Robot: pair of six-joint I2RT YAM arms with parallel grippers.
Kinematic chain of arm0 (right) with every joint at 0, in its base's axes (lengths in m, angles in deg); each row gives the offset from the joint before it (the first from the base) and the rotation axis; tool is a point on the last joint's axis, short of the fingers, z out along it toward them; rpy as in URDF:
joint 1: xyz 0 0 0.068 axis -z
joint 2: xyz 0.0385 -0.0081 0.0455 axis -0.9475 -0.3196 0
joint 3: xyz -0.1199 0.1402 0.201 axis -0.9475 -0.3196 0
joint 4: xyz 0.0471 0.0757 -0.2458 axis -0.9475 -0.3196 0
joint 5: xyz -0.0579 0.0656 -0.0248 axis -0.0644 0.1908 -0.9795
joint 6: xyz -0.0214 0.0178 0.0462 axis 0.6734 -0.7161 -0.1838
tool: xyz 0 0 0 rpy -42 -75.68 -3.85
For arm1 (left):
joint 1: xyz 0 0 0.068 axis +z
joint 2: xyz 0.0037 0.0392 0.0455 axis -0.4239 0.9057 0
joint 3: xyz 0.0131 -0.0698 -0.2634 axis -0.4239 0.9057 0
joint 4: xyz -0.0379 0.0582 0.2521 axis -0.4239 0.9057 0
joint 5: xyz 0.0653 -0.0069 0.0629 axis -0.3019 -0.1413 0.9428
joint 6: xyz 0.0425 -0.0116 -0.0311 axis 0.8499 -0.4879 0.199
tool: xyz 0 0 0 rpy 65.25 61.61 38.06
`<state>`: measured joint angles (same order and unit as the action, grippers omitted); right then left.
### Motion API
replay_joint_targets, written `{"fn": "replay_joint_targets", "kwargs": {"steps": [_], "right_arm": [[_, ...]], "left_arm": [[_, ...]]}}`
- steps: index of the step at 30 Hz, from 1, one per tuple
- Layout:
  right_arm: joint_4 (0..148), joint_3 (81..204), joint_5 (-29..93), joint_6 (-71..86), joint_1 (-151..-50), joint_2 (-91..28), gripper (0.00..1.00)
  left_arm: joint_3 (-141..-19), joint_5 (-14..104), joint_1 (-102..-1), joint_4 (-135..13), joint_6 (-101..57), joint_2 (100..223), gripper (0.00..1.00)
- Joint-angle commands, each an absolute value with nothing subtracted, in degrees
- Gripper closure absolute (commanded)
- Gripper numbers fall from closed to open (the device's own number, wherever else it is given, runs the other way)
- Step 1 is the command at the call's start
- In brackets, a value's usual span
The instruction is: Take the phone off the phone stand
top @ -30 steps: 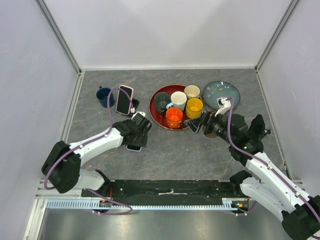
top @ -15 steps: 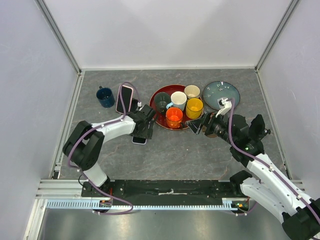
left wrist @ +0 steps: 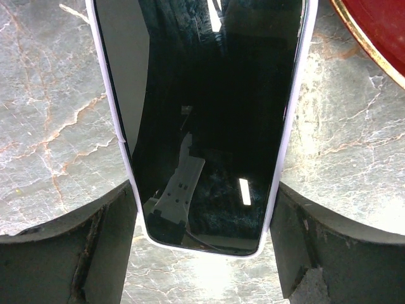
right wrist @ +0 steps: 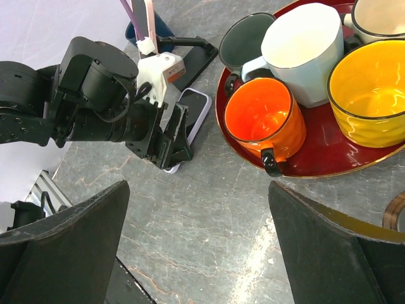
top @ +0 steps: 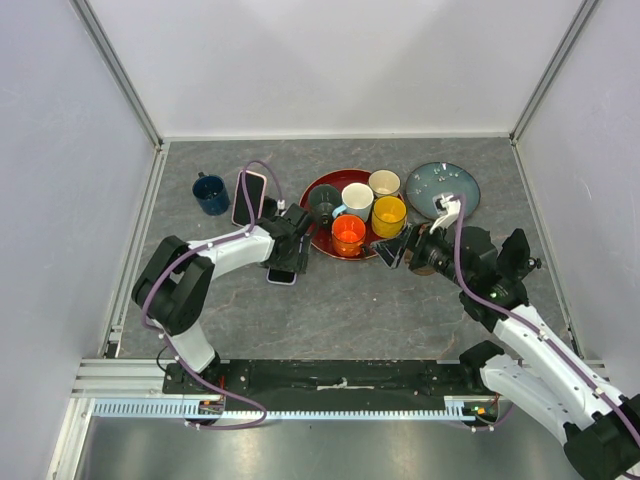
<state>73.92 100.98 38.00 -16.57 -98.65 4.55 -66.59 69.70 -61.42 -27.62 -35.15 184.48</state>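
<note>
The left end effector [left wrist: 204,212] pinches the phone [left wrist: 209,95] sticking out ahead of it. The right end effector [right wrist: 196,215] is spread wide.

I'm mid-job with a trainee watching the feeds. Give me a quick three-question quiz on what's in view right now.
1. True or false: the right gripper is shut on a mug.
2. What is the left gripper clamped on? A) a plate B) a phone C) a spoon
3. What colour is the one mug that stands off the red tray?

Key:
1. False. Its jaws stand open and empty.
2. B.
3. Blue. The blue mug stands on the table, apart from the tray.
</note>
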Motion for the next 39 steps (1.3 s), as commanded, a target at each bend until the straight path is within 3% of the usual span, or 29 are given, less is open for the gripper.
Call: {"fn": "replay_joint_targets", "kwargs": {"steps": [1, 10, 22, 39], "right_arm": [[73.03, 103.55, 37.43, -14.07, -98.96, 6.78, 0.02], [71.27, 103.11, 35.85, -12.31, -98.96, 8.54, 0.02], [68.72, 102.49, 33.82, -13.45, -99.04, 12.50, 0.02], [56.07, 106.18, 25.65, -9.76, -98.96, 17.33, 0.02]], "left_arm": [[-67.67, 68.46, -61.29, -22.94, -35.35, 182.31, 0.60], [-65.47, 65.82, -61.99, -19.23, -35.00, 178.35, 0.59], [-64.23, 64.77, -62.70, -25.64, -36.14, 181.77, 0.54], [-63.18, 65.21, -63.93, -30.30, -35.80, 180.99, 0.26]]}}
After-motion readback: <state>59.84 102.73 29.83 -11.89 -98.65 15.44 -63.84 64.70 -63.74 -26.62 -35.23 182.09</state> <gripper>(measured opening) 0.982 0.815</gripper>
